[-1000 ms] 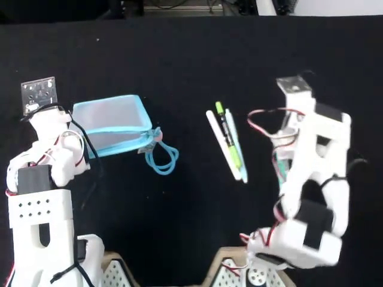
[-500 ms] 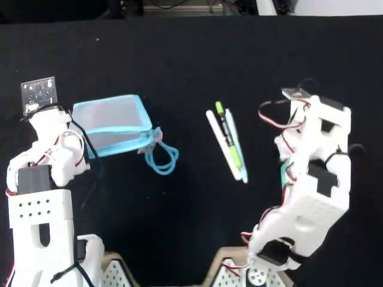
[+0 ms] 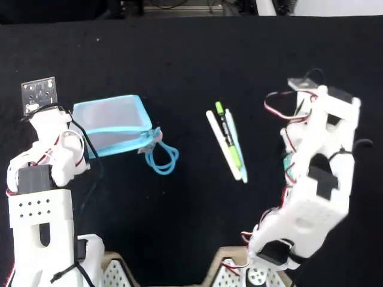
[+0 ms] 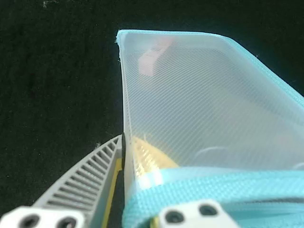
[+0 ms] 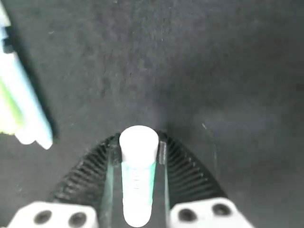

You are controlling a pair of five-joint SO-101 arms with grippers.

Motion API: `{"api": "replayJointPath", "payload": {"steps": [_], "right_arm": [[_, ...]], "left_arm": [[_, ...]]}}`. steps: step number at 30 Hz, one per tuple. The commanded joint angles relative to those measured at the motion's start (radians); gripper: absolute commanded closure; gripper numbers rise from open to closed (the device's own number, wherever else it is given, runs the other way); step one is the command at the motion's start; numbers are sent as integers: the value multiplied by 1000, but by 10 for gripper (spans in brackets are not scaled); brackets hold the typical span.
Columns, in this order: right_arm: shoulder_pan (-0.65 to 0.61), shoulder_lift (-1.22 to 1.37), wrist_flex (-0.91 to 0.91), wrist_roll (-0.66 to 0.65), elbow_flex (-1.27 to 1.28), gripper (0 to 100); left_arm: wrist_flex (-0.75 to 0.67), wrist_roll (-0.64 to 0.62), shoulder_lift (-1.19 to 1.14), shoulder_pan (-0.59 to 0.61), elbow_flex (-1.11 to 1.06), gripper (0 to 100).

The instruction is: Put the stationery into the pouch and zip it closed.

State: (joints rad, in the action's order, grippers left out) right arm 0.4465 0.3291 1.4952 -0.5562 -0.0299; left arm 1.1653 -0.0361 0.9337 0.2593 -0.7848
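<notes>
Translucent blue-trimmed pouch (image 3: 114,124) at 9 o'clock on black table (image 3: 191,54), edge pinched between left gripper (image 4: 124,147) fingers | white-capped pen (image 5: 137,185) clamped lengthwise between right gripper (image 5: 138,141) fingers, at 3 o'clock of three loose pens (image 3: 227,142)

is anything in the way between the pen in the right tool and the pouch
Nothing tall. The right tool holds a pen; between it and the pouch the loose pens lie flat on the table, and the cord loop lies by the pouch's corner. A lifted pen should likely clear both.
</notes>
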Motion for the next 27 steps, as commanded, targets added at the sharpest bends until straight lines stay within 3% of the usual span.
{"api": "replayJointPath", "payload": {"steps": [1, 8, 15, 21, 27], "right_arm": [[5, -239, 83, -5, -44, 988], [-114, -677, 98, 37, 171, 988], [-433, -1155, -3, 235, 352, 988], [-758, -1442, -209, 471, 444, 987], [-1019, -1566, -473, 503, 618, 987]], "left_arm": [[3, -6, 12, 10, 5, 967], [3, -6, 12, 4, 5, 967], [3, -6, 12, 4, 4, 966], [3, -6, 12, 2, 4, 966], [3, -6, 12, 2, 4, 966]]}}
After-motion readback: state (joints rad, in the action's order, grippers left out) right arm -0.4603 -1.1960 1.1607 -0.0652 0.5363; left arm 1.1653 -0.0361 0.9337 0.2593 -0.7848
